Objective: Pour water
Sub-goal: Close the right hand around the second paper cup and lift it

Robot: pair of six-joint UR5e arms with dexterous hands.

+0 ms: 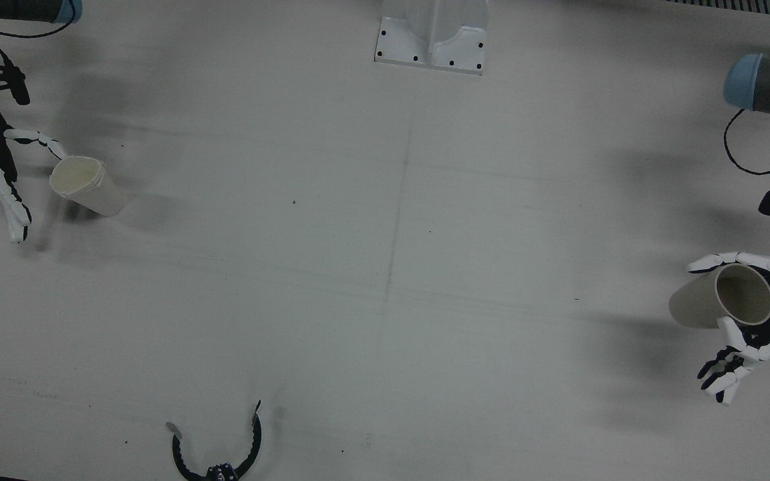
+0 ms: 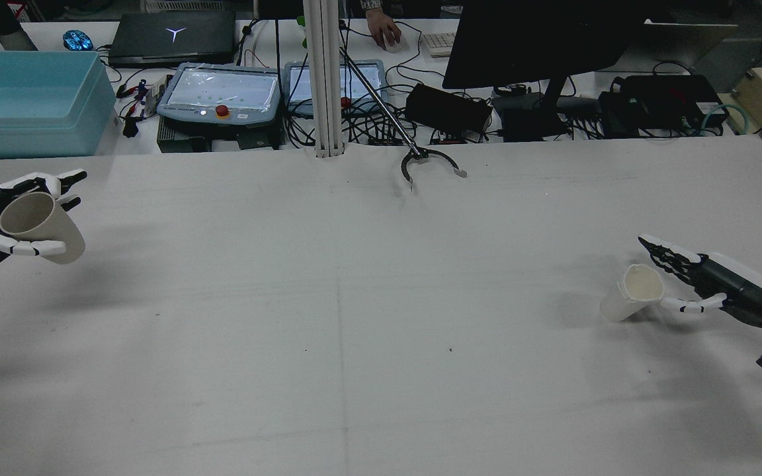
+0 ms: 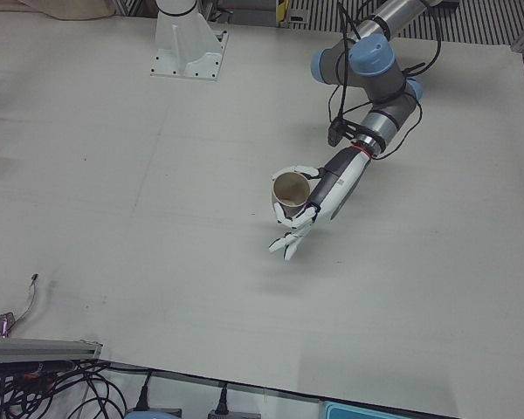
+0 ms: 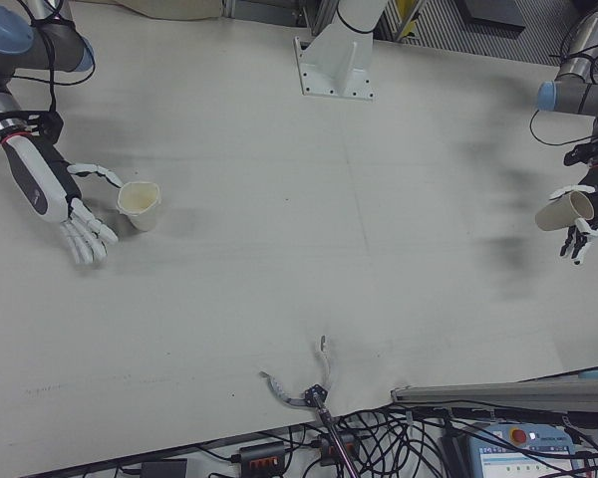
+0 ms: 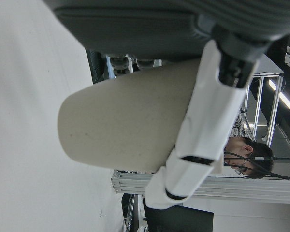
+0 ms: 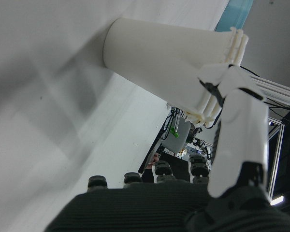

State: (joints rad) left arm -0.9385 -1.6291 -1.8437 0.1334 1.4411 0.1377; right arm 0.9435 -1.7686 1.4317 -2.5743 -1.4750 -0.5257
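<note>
The left hand [image 2: 4, 221] hangs above the tabletop [image 2: 354, 317] at its left edge, fingers wrapped around a tan paper cup [image 2: 40, 227] held clear of the surface and tilted, with its mouth turned up and toward the robot. The cup is plain and looks empty from the front view. Well apart, on the right side, the right hand [image 2: 705, 284] reaches low with its fingers spread, holding nothing; one finger [image 2: 685, 307] touches the rim of a white cup stack [image 2: 632, 292]. This stack stands on the tabletop, leaning slightly, and its rim shows several nested edges.
</note>
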